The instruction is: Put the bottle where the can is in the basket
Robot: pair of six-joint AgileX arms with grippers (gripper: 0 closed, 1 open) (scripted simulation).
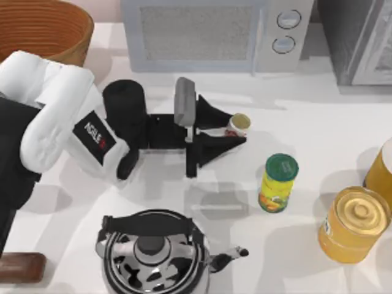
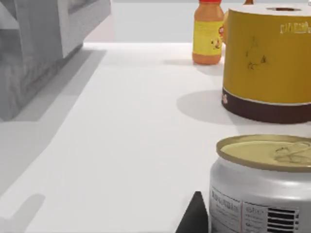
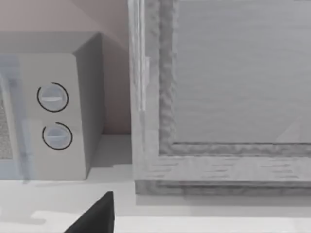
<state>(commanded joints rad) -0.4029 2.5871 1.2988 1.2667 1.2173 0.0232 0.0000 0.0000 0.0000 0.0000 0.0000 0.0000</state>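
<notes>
The small white can (image 1: 237, 125) with a red mark and a dull gold top is over the table's middle, not in the basket (image 1: 46, 30), which stands at the back left corner. My left gripper (image 1: 236, 128) reaches in from the left and is shut on the can, a finger on each side. The left wrist view shows the can (image 2: 262, 189) close up. A green-capped yellow bottle (image 1: 278, 182) stands upright to the right of the can. An orange bottle with a red cap (image 2: 208, 31) stands farther off. A dark part of my right gripper (image 3: 95, 216) faces the microwave.
A microwave (image 1: 208, 30) lines the back edge, with a grey cabinet (image 1: 361, 37) at the back right. A black-and-white kettle (image 1: 153, 254) sits at the front. A big yellow canister (image 1: 354, 223) stands front right, and a brown block (image 1: 21, 267) lies front left.
</notes>
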